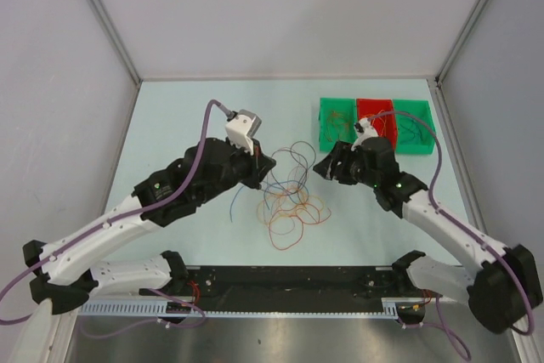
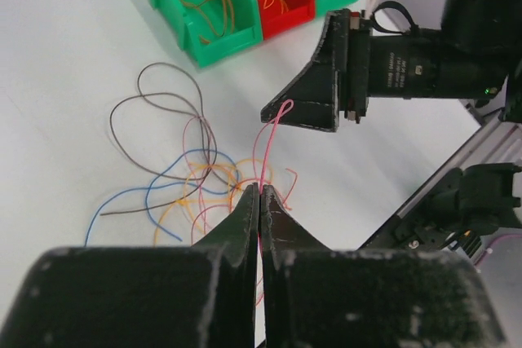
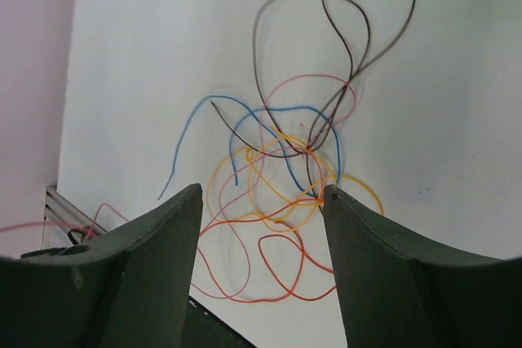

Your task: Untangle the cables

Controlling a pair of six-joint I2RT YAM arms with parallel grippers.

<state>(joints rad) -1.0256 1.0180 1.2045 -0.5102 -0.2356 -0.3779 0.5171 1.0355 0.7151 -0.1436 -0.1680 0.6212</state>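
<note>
A pale mint table (image 1: 170,125), walled on three sides by plain grey-white panels (image 1: 280,14) in metal framing, with a perforated rail (image 1: 280,308) along its near edge. The cables (image 1: 289,197) lie in a loose tangle at mid-table: orange, red, blue and dark brown loops crossing one another, the brown loops reaching farthest back.

My left pincer (image 2: 258,195) is pressed closed on a thin pink-red wire (image 2: 273,128), which rises from the heap and curls close to my right pincer (image 3: 261,193). Whether they touch, I cannot tell. That pincer hangs over the tangle with its fingers partly open, gripping nothing.

At the far right stand three bins in a row: a green bin (image 1: 337,116), a red bin (image 1: 376,112) and a second green bin (image 1: 414,121), each with wires inside. From above, my right wrist covers part of the red bin's front. Thick purple robot cables (image 1: 204,138) trail along both arms.
</note>
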